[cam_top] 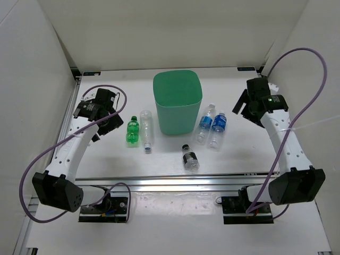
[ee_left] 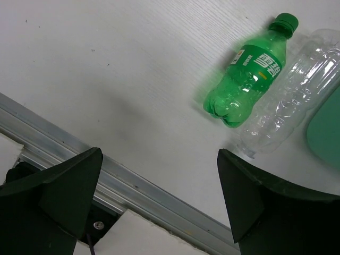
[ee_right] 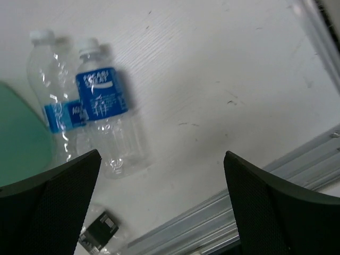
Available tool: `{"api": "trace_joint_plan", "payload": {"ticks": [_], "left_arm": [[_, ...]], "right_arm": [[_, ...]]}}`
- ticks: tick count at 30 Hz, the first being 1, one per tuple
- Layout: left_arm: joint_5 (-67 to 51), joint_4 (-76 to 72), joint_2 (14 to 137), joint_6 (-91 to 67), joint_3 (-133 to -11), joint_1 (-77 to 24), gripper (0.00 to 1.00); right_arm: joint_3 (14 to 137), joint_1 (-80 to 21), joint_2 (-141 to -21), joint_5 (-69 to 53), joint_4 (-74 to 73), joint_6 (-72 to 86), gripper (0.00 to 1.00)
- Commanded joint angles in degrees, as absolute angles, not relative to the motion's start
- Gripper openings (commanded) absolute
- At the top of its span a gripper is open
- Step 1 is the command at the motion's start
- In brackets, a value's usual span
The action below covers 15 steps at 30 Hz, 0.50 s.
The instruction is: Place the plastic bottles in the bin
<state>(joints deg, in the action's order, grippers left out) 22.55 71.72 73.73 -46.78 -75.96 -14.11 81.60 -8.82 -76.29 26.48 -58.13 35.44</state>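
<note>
left end effector spread, empty | right end effector spread, empty | bin upright on bench | green bottle, clear bottle lying left of bin | blue-label bottles lying right | short bottle in front

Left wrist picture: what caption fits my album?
Open left hand above a green bottle lying beside a clear bottle on the white table.

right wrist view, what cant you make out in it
Short bottle: cut off by the bottom edge; only part of its dark label shows.
Bin: just a green sliver, cut off by the left edge.
Blue-label bottles: the fine print is too blurred to read.
</note>
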Motion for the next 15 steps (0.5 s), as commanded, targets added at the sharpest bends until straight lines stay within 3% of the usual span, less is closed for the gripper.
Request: {"api": "trace_joint_plan", "payload": {"ticks": [1,3,15], "left_arm": [[23.73,71.36,74.09,-47.02,-79.01,-14.41,1.00],[23.73,71.37,74.62,-46.41,-79.54,-14.41,1.00],[19.95,70.84,70.76,-43.95,-75.42,-13.89,1.00]], "right_arm": [[78.05,-8.36,-77.87,12.96,-52.22,26.12,1.00],[78.66,-7.73,-81.81,3.04,-51.33,23.91,1.00],[74.88,-7.21,-97.11,-8.70,-44.30,22.59,1.00]]}}
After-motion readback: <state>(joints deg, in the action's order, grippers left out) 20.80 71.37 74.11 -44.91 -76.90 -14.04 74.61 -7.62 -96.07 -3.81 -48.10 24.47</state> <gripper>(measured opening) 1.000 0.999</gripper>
